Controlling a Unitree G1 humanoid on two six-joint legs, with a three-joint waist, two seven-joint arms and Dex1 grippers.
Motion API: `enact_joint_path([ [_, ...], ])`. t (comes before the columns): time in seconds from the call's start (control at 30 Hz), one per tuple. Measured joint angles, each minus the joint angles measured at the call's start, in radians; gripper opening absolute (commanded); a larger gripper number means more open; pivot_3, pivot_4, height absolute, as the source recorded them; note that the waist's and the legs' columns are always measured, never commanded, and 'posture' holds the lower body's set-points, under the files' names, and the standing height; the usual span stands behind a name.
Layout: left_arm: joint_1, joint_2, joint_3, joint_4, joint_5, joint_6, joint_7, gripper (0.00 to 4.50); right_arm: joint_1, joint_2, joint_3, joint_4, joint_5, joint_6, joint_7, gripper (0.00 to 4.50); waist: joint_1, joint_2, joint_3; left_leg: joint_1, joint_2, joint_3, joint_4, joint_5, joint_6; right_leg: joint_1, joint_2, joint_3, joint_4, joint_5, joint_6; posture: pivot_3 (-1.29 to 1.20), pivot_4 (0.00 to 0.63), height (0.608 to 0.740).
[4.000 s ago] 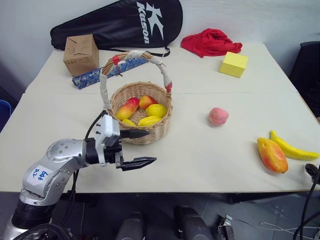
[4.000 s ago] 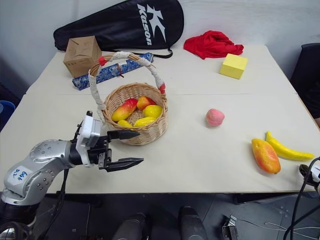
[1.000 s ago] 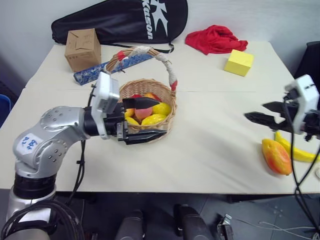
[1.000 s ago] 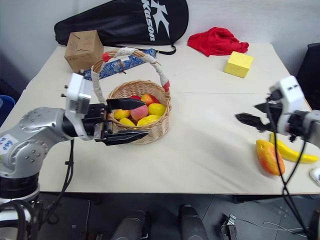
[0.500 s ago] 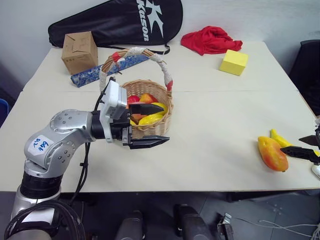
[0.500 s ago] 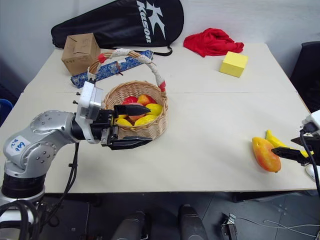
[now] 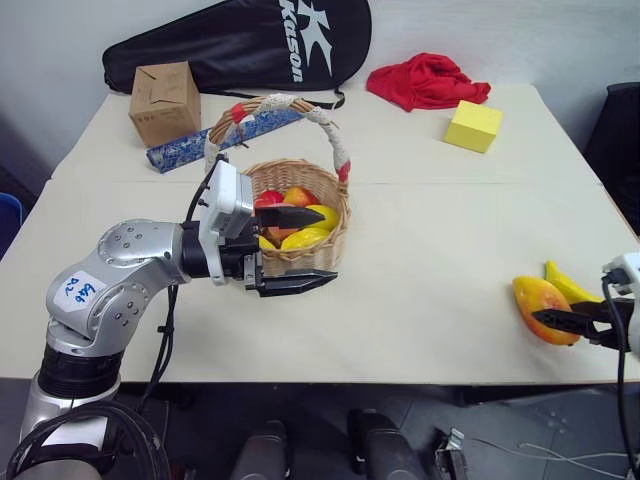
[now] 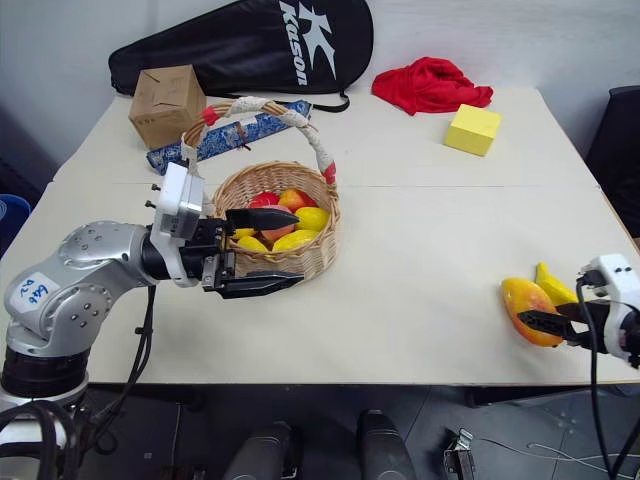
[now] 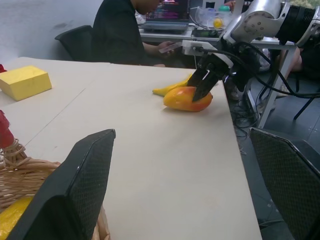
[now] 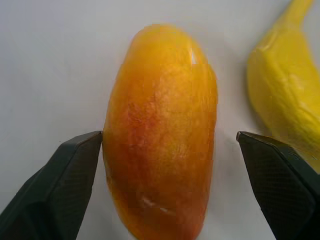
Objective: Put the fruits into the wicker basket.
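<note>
The wicker basket [image 7: 318, 246] stands left of the table's middle with several red-yellow and yellow fruits [image 7: 312, 218] inside. My left gripper [image 7: 308, 250] is open at the basket's near side, one finger over the rim, the other in front of the wall, holding nothing. Near the right front edge lie the orange-red mango [image 7: 538, 306] and, just beyond it, the yellow banana [image 7: 567, 284]. My right gripper [image 7: 560, 318] is open and low at the mango. In the right wrist view its fingers [image 10: 55, 190] stand on either side of the mango [image 10: 162, 130], with the banana [image 10: 285, 90] beside.
At the table's far side sit a cardboard box [image 7: 163, 100], a blue patterned roll [image 7: 215, 138], a black racket bag [image 7: 240, 45], a red cloth [image 7: 425, 80] and a yellow cube [image 7: 472, 125]. A person [image 9: 125, 30] sits beyond the table's right end.
My right gripper has come down from above the table to the mango and now straddles it. The left gripper stays at the basket.
</note>
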Motion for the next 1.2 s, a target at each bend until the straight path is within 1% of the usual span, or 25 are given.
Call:
enact_joint_path([
  [0.03,0.0,0.004,0.0,0.0,0.001,0.0,0.0,4.5,0.0,0.009,0.015,0.001,-0.003,-0.005,-0.006,3.13,0.002,0.0,0.0,0.0,0.0,0.0,0.0,0.0,0.0,0.0,0.0,0.0,0.0,0.0,0.0,0.0,0.15,0.74],
  [0.1,0.0,0.012,0.001,0.003,0.002,0.0,-0.001,4.5,-0.003,0.014,0.019,0.001,0.0,-0.013,-0.007,2.51,0.005,0.0,0.0,0.0,-0.001,0.001,0.0,0.0,0.0,0.0,0.0,0.0,0.0,0.0,0.0,0.0,0.15,0.74],
  [0.13,0.0,0.016,0.003,0.004,0.002,0.0,-0.001,4.5,-0.013,0.014,0.017,0.001,0.005,-0.012,-0.006,2.41,0.005,0.0,0.0,0.0,0.0,0.001,0.0,0.0,0.0,0.0,0.0,-0.001,0.0,0.0,0.0,0.0,0.15,0.74],
  [0.2,0.0,0.019,0.01,0.005,0.003,0.0,-0.001,4.5,-0.035,0.014,0.005,-0.008,0.033,-0.003,0.011,2.41,0.006,0.0,0.0,0.0,0.0,0.001,0.0,0.0,0.0,0.0,0.0,-0.001,0.0,0.0,0.0,0.0,0.15,0.74],
  [0.33,0.006,0.039,0.054,0.007,0.0,0.001,0.008,4.5,-0.142,0.014,-0.03,-0.178,0.228,0.082,0.102,2.41,0.001,0.001,0.0,0.0,0.001,0.0,0.0,0.0,0.0,0.0,0.0,-0.003,0.001,0.0,0.0,0.0,0.15,0.74],
  [0.4,0.037,0.07,0.1,0.006,-0.012,0.014,0.011,4.5,-0.211,0.037,-0.013,-0.29,0.302,0.096,0.115,2.41,-0.004,0.0,0.0,0.0,0.003,-0.001,0.0,0.0,-0.001,0.0,0.0,-0.003,0.0,0.0,0.0,0.0,0.15,0.74],
  [0.43,0.054,0.083,0.129,0.007,-0.019,0.023,0.013,4.5,-0.246,0.059,0.024,-0.352,0.326,0.092,0.115,2.41,-0.007,0.0,0.0,0.0,0.003,-0.002,0.0,-0.001,-0.001,0.0,0.0,-0.003,0.0,0.0,0.0,0.0,0.15,0.74],
  [0.5,0.094,0.12,0.187,0.007,-0.036,0.038,0.013,4.5,-0.342,0.16,0.143,-0.425,0.33,0.079,0.065,2.41,-0.017,-0.002,-0.001,0.0,0.003,-0.003,0.0,0.0,-0.002,0.0,0.0,-0.003,0.0,0.0,-0.001,0.0,0.15,0.74],
  [0.57,0.118,0.145,0.221,0.005,-0.044,0.05,0.014,4.5,-0.434,0.275,0.262,-0.426,0.315,0.081,-0.008,2.41,-0.016,-0.002,0.0,-0.001,0.002,-0.004,0.0,0.0,-0.002,-0.001,-0.002,-0.002,0.001,0.0,-0.001,0.0,0.15,0.74],
  [0.67,0.145,0.185,0.272,0.01,-0.052,0.071,0.015,4.5,-0.577,0.424,0.396,-0.4,0.284,0.078,-0.084,2.41,-0.015,-0.002,0.0,-0.004,0.002,-0.007,0.0,0.0,-0.003,-0.003,-0.003,-0.003,0.0,-0.001,-0.002,0.0,0.15,0.74],
  [0.73,0.145,0.193,0.289,0.009,-0.059,0.074,0.015,4.5,-0.646,0.493,0.449,-0.379,0.272,0.074,-0.115,2.41,-0.011,-0.002,0.0,-0.005,0.001,-0.01,0.0,0.0,-0.004,-0.003,-0.006,-0.006,0.0,-0.001,-0.002,0.0,0.15,0.74],
  [0.8,0.141,0.201,0.305,0.011,-0.059,0.076,0.017,4.5,-0.749,0.612,0.501,-0.289,0.222,0.052,-0.176,2.41,-0.015,-0.002,0.0,-0.005,0.0,-0.009,0.0,0.002,-0.006,-0.003,-0.006,-0.006,0.0,-0.001,-0.003,0.0,0.15,0.74],
  [0.87,0.134,0.203,0.305,0.011,-0.059,0.076,0.018,4.5,-0.826,0.7,0.534,-0.214,0.18,0.027,-0.219,2.41,-0.017,-0.002,0.0,-0.005,0.0,-0.009,-0.001,0.002,-0.007,-0.004,-0.006,-0.006,0.001,-0.001,-0.003,0.0,0.15,0.74],
  [0.9,0.133,0.203,0.305,0.01,-0.059,0.076,0.019,4.5,-0.847,0.72,0.544,-0.194,0.17,0.018,-0.23,2.76,-0.016,-0.002,0.0,-0.006,0.0,-0.01,-0.002,0.003,-0.008,-0.004,-0.006,-0.007,0.001,-0.001,-0.003,0.0,0.15,0.74],
  [1.0,0.133,0.202,0.305,0.011,-0.058,0.075,0.029,4.5,-0.896,0.77,0.55,-0.11,0.13,-0.015,-0.268,3.43,-0.015,-0.002,0.0,-0.007,0.0,-0.011,-0.002,0.003,-0.009,-0.004,-0.007,-0.008,0.002,-0.001,-0.003,0.0,0.15,0.74],
  [1.1,0.122,0.19,0.294,0.009,-0.058,0.075,0.039,4.5,-0.922,0.8,0.551,-0.037,0.077,-0.047,-0.312,4.38,-0.016,-0.002,0.0,-0.007,-0.001,-0.011,-0.002,0.003,-0.008,-0.004,-0.008,-0.008,0.001,-0.001,-0.003,0.0,0.15,0.74],
  [1.2,0.113,0.189,0.283,0.008,-0.058,0.075,0.043,4.5,-0.92,0.789,0.539,-0.049,0.08,-0.032,-0.31,4.38,-0.018,-0.002,0.0,-0.009,-0.001,-0.011,-0.002,0.003,-0.008,-0.005,-0.007,-0.008,0.001,-0.001,-0.003,0.0,0.15,0.74],
])
